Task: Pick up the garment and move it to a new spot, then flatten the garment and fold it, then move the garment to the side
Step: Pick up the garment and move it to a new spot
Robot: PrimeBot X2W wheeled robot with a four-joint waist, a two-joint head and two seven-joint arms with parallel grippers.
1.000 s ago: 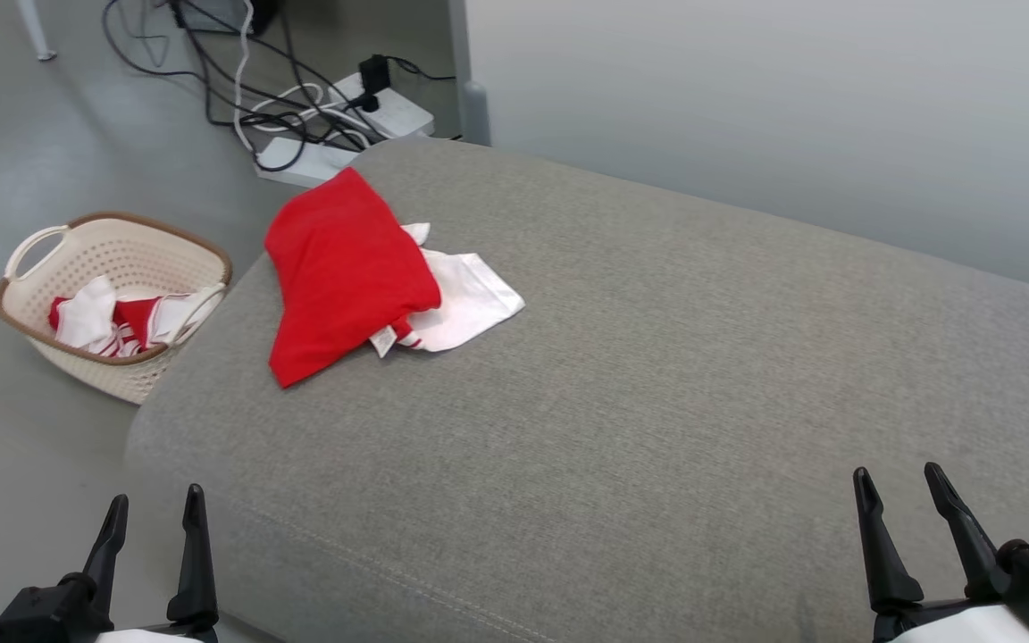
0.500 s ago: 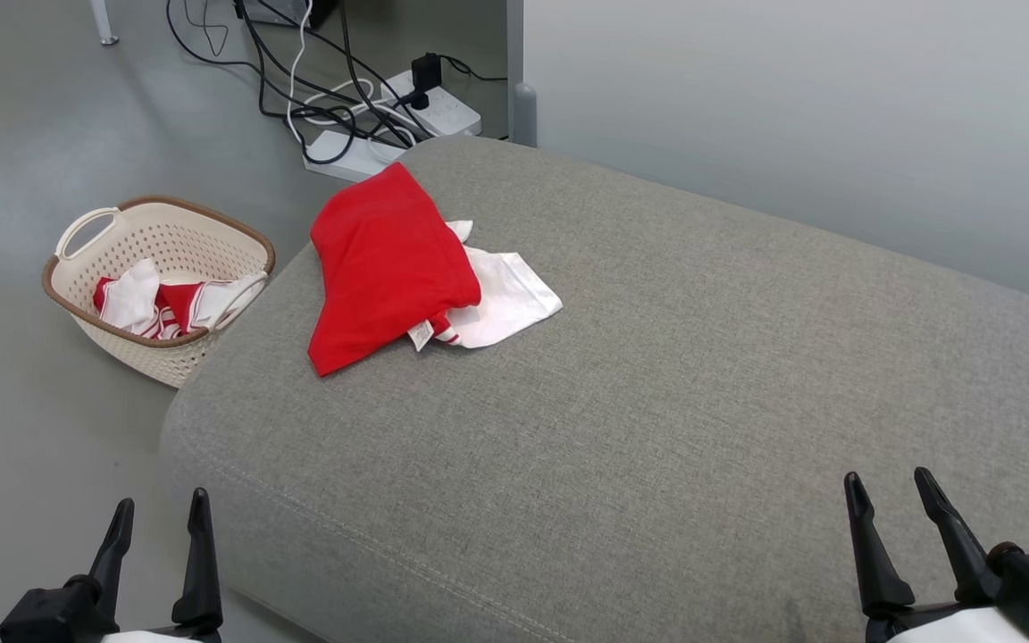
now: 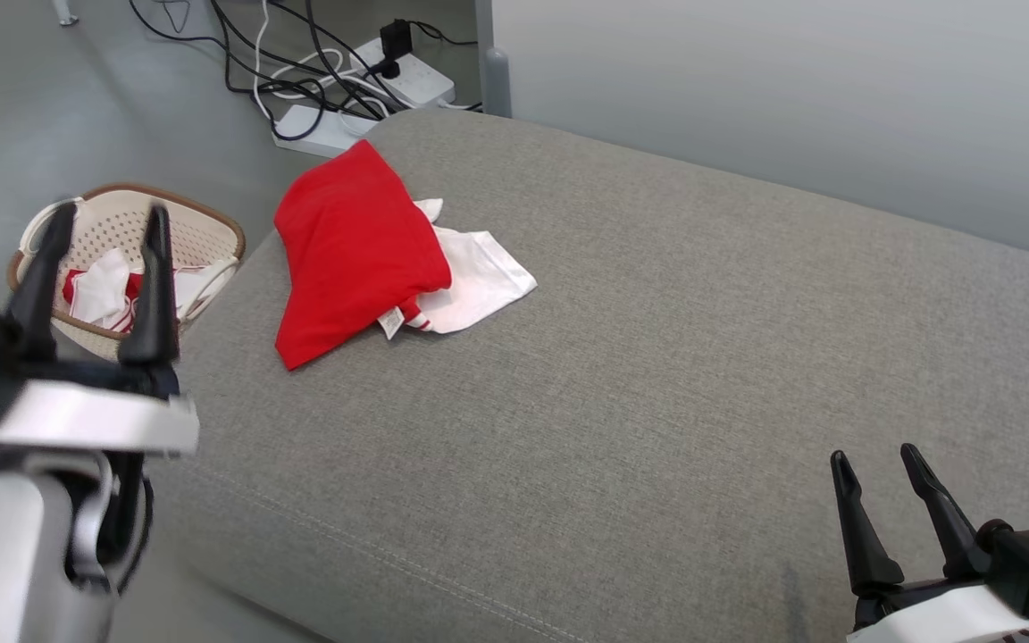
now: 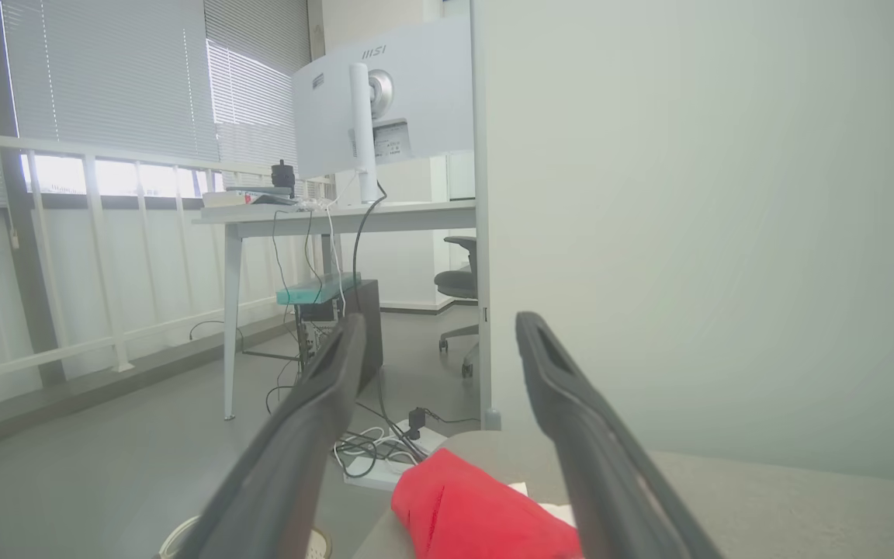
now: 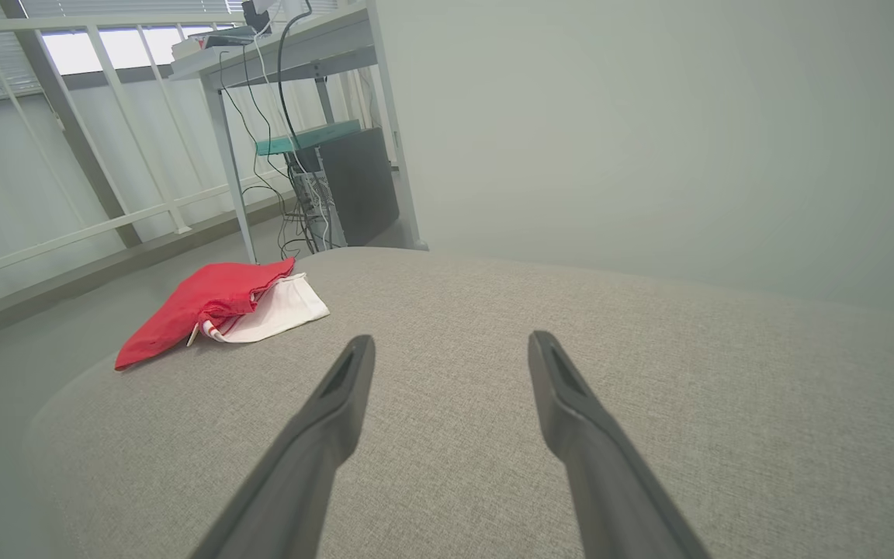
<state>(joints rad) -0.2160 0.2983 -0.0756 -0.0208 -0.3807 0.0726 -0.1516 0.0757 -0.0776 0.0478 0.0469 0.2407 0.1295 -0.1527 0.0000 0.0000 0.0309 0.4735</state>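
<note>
The garment is a red and white piece lying bunched at the far left corner of the grey sofa cushion; its red part covers most of the white part. It also appears as the garment in the right wrist view and the garment low in the left wrist view. My left gripper is raised at the left, open, in front of the basket and left of the garment. My right gripper rests open at the lower right, over the cushion's front edge, far from the garment.
A cream laundry basket with red and white clothes stands on the floor left of the cushion. Power strips and cables lie on the floor behind it. A pale partition wall runs along the cushion's far side. A desk stands beyond.
My left arm has risen from the lower left corner to beside the basket. The head camera has shifted a little. The garment and right gripper stay as they were.
</note>
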